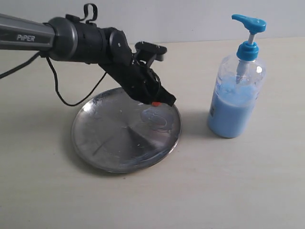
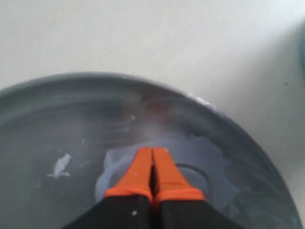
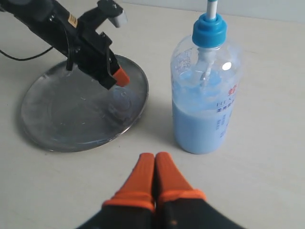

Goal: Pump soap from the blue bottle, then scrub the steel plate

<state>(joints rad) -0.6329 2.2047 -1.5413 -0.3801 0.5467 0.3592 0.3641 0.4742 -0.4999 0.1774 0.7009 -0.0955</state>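
Observation:
The steel plate (image 1: 114,138) lies on the table left of centre, round and shiny. A bluish smear of soap (image 1: 157,117) spreads near its right rim. My left gripper (image 1: 159,101) is shut, its orange tips low over that soap (image 2: 205,162); whether they touch the plate (image 2: 57,109) I cannot tell. The blue bottle (image 1: 237,100) stands upright to the plate's right, with light blue liquid and a blue pump head (image 1: 249,23). My right gripper (image 3: 155,157) is shut and empty, hovering above the table in front of the bottle (image 3: 205,90) and the plate (image 3: 62,109).
The left arm (image 1: 71,38) reaches in from the upper left, with a black cable (image 1: 64,98) hanging to the table beside the plate. Bare pale tabletop (image 1: 214,191) lies in front of plate and bottle.

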